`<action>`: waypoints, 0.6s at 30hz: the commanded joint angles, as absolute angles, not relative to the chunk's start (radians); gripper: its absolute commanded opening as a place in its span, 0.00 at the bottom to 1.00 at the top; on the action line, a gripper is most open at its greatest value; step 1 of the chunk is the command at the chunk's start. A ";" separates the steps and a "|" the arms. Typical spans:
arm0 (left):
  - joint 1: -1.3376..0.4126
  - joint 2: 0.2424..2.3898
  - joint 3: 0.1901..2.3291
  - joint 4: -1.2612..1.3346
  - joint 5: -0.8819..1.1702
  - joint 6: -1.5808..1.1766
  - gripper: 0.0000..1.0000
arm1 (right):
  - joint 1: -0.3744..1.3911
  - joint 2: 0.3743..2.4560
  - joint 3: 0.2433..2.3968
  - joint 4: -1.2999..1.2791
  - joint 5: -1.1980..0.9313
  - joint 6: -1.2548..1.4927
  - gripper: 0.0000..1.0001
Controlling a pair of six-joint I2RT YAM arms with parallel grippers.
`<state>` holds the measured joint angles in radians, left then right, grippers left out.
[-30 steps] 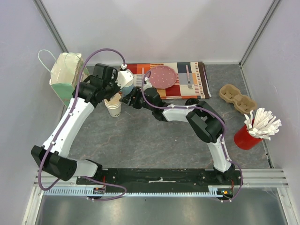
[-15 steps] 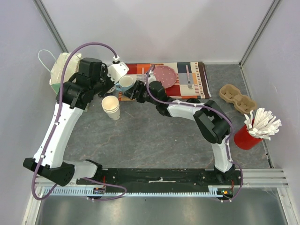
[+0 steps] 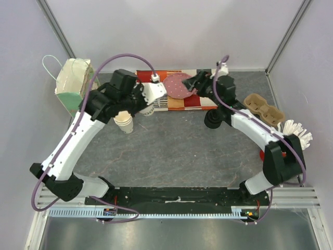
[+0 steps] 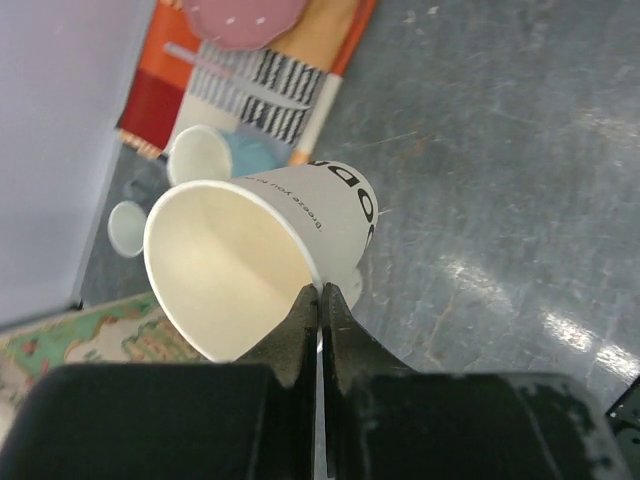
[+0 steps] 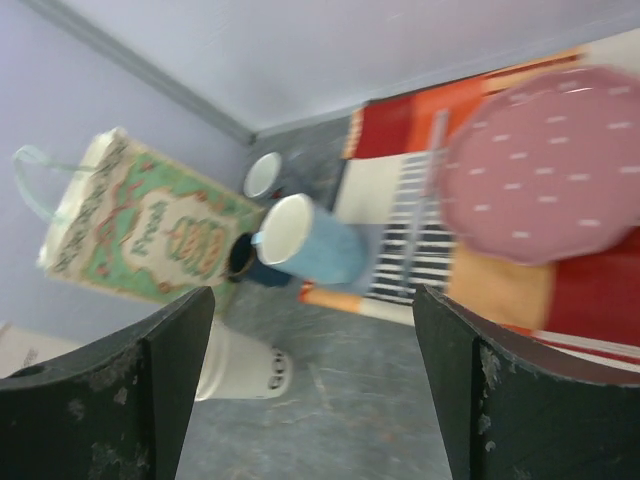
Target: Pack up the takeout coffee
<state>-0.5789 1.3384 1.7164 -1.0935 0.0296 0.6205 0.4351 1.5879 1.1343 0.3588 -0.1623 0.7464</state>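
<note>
Although nothing is packed yet, a cup (image 4: 300,215) is pinched at its rim by left gripper (image 4: 320,292), just left of centre.
Right gripper (image 5: 312,300) is held spread, empty; carrier (image 3: 264,110) at right is unfilled.

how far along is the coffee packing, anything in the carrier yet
Done: nothing that shows. The cardboard carrier sits empty, and the paper cup is held lidless above the table. In hand: the left gripper is shut at the cup's rim, holding it; the right gripper is open, empty. Left: lidding and packing; black lids in view.
</note>
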 commanded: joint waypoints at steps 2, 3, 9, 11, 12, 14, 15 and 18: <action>-0.738 1.420 1.678 -1.052 0.003 0.578 0.02 | 0.290 1.386 1.002 0.200 -0.095 0.623 0.90; -0.786 1.431 1.665 -1.020 -0.026 0.578 0.02 | 0.244 1.364 0.982 0.196 -0.095 0.621 0.90; -0.932 1.537 1.526 -0.870 -0.121 0.597 0.02 | 0.140 1.263 0.879 0.183 -0.097 0.620 0.90; -0.956 1.563 1.482 -0.806 -0.138 0.598 0.02 | 0.133 1.256 0.874 0.178 -0.101 0.615 0.90; -0.974 1.592 1.471 -0.789 -0.138 0.600 0.02 | 0.130 1.256 0.873 0.176 -0.106 0.614 0.90; -0.986 1.620 1.448 -0.758 -0.133 0.603 0.02 | 0.127 1.255 0.873 0.175 -0.107 0.611 0.90; -0.992 1.644 1.444 -0.752 -0.130 0.604 0.02 | 0.126 1.253 0.871 0.173 -0.106 0.609 0.90; -0.992 1.670 1.428 -0.715 -0.115 0.603 0.02 | 0.124 1.252 0.867 0.173 -0.107 0.609 0.90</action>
